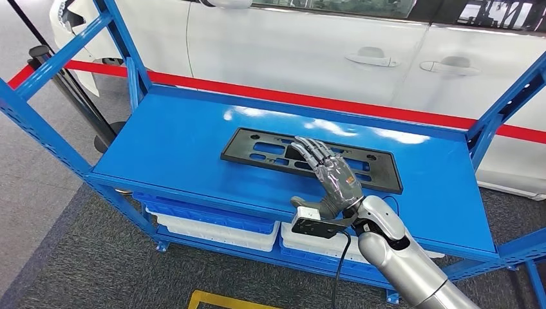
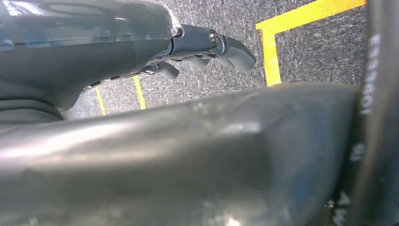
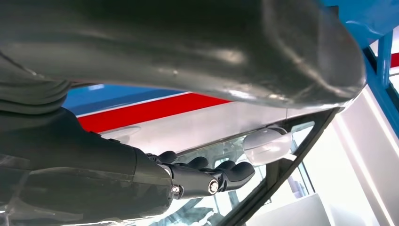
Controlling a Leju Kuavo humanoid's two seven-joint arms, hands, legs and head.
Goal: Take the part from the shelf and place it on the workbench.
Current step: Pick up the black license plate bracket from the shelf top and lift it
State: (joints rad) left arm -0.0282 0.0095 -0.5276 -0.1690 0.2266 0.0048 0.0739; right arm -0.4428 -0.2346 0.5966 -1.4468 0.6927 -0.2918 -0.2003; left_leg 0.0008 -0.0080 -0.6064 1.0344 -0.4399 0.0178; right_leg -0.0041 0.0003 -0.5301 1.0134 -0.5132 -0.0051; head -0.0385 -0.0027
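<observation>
The right hand [image 1: 331,177] lies over the right half of the part [image 1: 270,150], fingers [image 1: 314,153] stretched nearly straight and a little apart, gripping nothing; whether they touch it I cannot tell. The left hand [image 2: 207,49] hangs over grey floor, fingers nearly straight, holding nothing. The flat black part lies on the blue shelf [image 1: 174,138], long axis left to right, its right end slightly nearer. White bins [image 1: 212,228] sit below; a white car [image 1: 309,51] stands beyond.

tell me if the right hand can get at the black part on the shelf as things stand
Probably yes. The right hand already lies over the black part, which lies flat on the blue shelf with nothing else around it. Whether the fingers touch it cannot be told.
</observation>
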